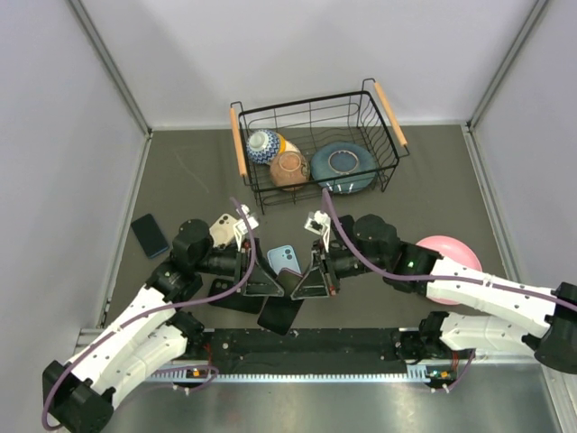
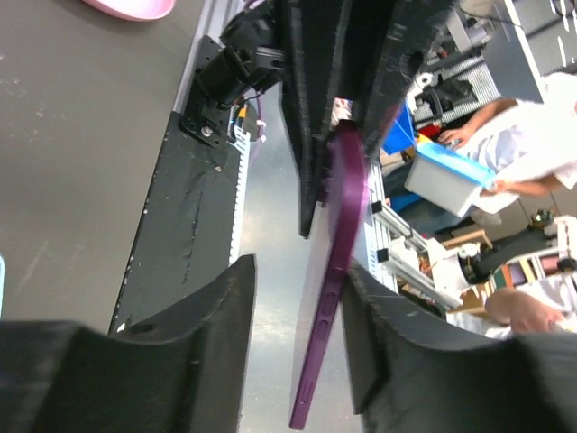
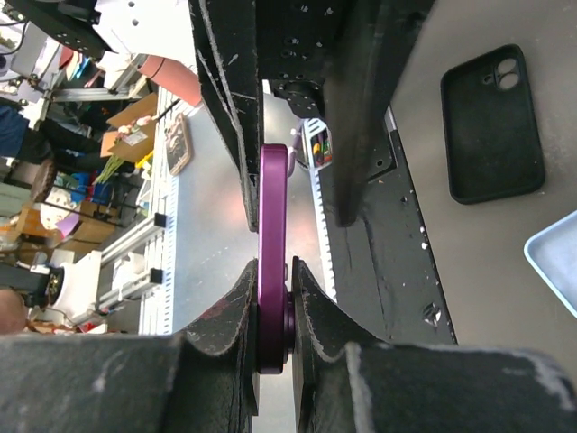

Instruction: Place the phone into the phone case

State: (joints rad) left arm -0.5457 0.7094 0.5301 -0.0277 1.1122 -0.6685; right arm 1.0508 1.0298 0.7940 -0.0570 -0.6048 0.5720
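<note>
From above, a dark grey counter [image 1: 406,189] is seen, enclosed by pale walls on three sides. A wire basket [image 1: 315,101] with wooden handles is set at the back, and bowls are held in it. A pink bowl [image 1: 448,245] is partly covered by the right arm, and a dark phone [image 1: 149,234] is laid near the left wall. The left tool [image 1: 270,290] and right tool [image 1: 303,290] are brought together at the near edge. The purple phone [image 1: 281,314] is held between them, above the black base strip [image 1: 343,341]. A light blue phone case [image 1: 282,259] is laid just behind them.

In the left wrist view, the purple phone [image 2: 347,198] is seen edge-on. The left tool [image 2: 299,275] is spread on either side of it, with a gap visible on one side, so it is not clenched. Beyond the counter edge, a workshop is shown, with a person in white [image 2: 532,135] and a blue bin [image 2: 451,171].

In the right wrist view, the purple phone [image 3: 272,207] is pinched at its edge by the right tool [image 3: 272,290]. A black phone case [image 3: 491,122] is laid flat on the counter [image 3: 487,262], apart from the light blue phone case [image 3: 557,271]. Cluttered shelves [image 3: 72,171] are seen in the room.
</note>
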